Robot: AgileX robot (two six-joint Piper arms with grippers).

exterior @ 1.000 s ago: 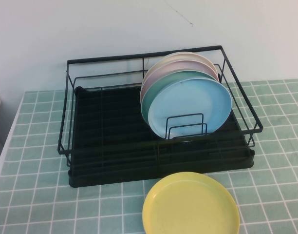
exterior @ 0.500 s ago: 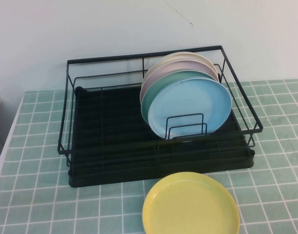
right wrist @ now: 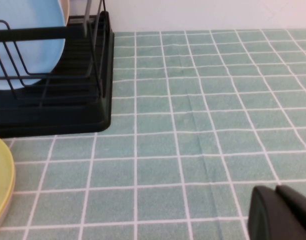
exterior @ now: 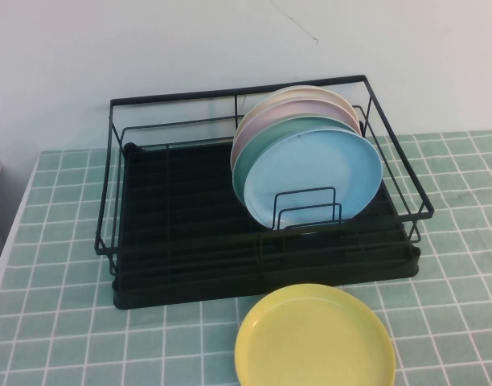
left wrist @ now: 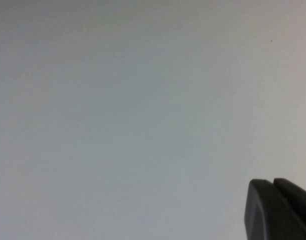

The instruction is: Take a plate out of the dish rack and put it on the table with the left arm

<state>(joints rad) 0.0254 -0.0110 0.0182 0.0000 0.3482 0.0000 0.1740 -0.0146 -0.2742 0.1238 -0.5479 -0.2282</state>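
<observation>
Four plates racked, blue plate (exterior: 314,178) frontmost | left gripper (left wrist: 280,210) facing wall | right gripper (right wrist: 280,212) over table (right wrist: 203,130)

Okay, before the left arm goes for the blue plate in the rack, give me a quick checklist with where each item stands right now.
1. Blue plate frontmost, upright in dish rack: ok.
2. Wire divider crosses its lower face, lift must clear: not ok.
3. Left gripper near plate: not ok, its camera sees blank wall.
4. Free table left of yellow plate: ok.
5. Right gripper low over tiles beside rack: ok.
6. Finger states: both closed, empty.
</observation>
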